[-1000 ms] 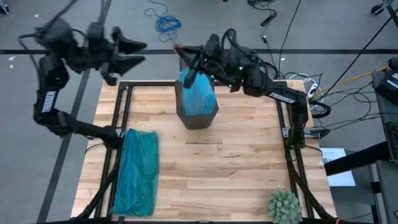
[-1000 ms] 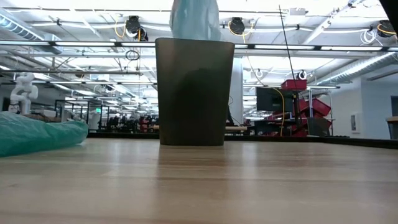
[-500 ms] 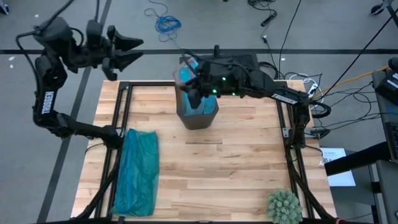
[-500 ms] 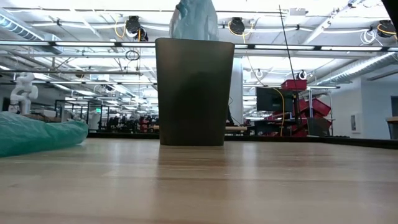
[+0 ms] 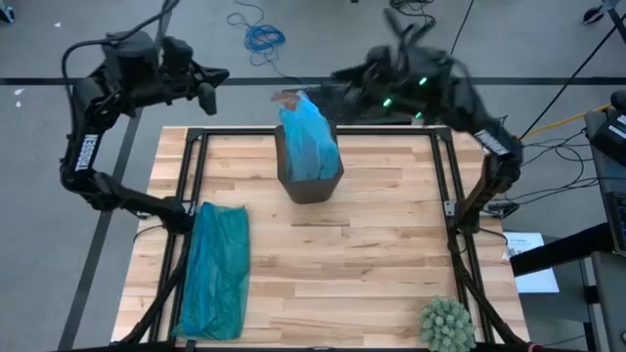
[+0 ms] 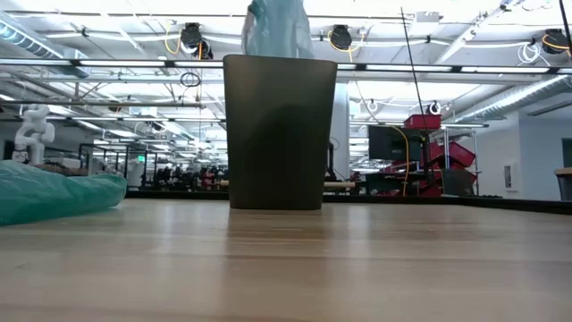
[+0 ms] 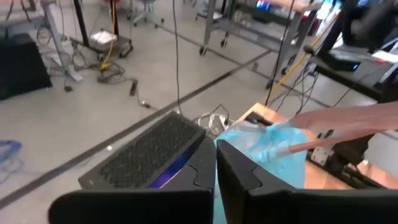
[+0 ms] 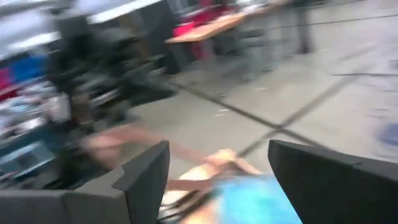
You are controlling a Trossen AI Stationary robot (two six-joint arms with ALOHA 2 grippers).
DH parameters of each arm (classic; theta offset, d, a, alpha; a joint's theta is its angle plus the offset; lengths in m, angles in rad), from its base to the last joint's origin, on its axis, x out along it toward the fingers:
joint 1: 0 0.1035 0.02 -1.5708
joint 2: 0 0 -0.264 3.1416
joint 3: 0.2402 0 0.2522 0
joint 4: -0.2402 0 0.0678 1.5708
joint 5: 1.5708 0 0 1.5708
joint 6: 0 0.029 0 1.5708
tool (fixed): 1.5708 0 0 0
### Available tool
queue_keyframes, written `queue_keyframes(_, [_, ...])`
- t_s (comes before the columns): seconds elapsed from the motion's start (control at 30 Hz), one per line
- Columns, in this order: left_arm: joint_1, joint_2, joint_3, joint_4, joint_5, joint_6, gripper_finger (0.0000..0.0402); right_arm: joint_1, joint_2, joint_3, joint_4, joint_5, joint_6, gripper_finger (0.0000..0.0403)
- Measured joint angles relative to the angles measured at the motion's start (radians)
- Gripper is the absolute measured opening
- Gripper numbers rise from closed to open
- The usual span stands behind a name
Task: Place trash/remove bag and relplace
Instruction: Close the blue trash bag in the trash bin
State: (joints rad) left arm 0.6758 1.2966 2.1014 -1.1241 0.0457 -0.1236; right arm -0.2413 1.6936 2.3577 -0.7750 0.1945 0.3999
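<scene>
Big open workshop behind the rig w/ ceiling lights, racks and benches; grey floor w/ cables all round, and a butcher-block table [image 5: 323,264] in a black frame under my arms.

Right gripper [image 5: 344,78] sits up off the far edge of the table, just past the bin, motion-blurred in the high view. From its wrist cam I see the two dark fingers [image 8: 146,171] spread wide w/ nothing between them; the pale blue bag shows below and beyond them. Left gripper [image 5: 207,90] is out past the far left corner of the table, over the floor, well apart from the bin. On its wrist cam the fingers [image 7: 239,168] are pressed together, no gap, nothing pinched that I can see.

The bag [image 5: 309,143] is in the dark bin [image 5: 311,184], which stands upright nr the far-centre of the table. The pale sky-blue liner sticks up well above the rim in a bunched peak; low view shows that peak poking out the top of the bin. Neither gripper touches it. The bag's own brownish-pink drawstring shows at the bag top.

Teal-green plastic bag [image 5: 215,269] lies flat along the table's left side. Spiky green ball [image 5: 446,323] sits at the near right corner. Blue cable coil [image 5: 262,37] on the floor beyond the table.
</scene>
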Motion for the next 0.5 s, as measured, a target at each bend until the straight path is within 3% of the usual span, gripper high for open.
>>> queue_keyframes(0.1, [0.0, 0.017, 0.0, 0.0, -0.003, -0.016, 0.0006, -0.079, -0.027, 0.0, -0.106, 0.046, -0.031, 0.0247])
queue_keyframes(0.23, [-0.002, 0.031, -0.001, 0.019, -0.004, -0.028, 0.0003, -0.174, -0.026, 0.0, -0.271, 0.028, -0.062, 0.021])
queue_keyframes(0.37, [0.0, 0.036, -0.001, 0.067, -0.01, -0.054, 0.0002, -0.233, 0.032, 0.0, -0.346, -0.107, -0.084, 0.0162])
queue_keyframes(0.5, [0.0, 0.042, -0.001, 0.102, -0.036, -0.055, 0.0002, -0.234, 0.129, -0.003, -0.32, -0.262, -0.156, 0.0086])
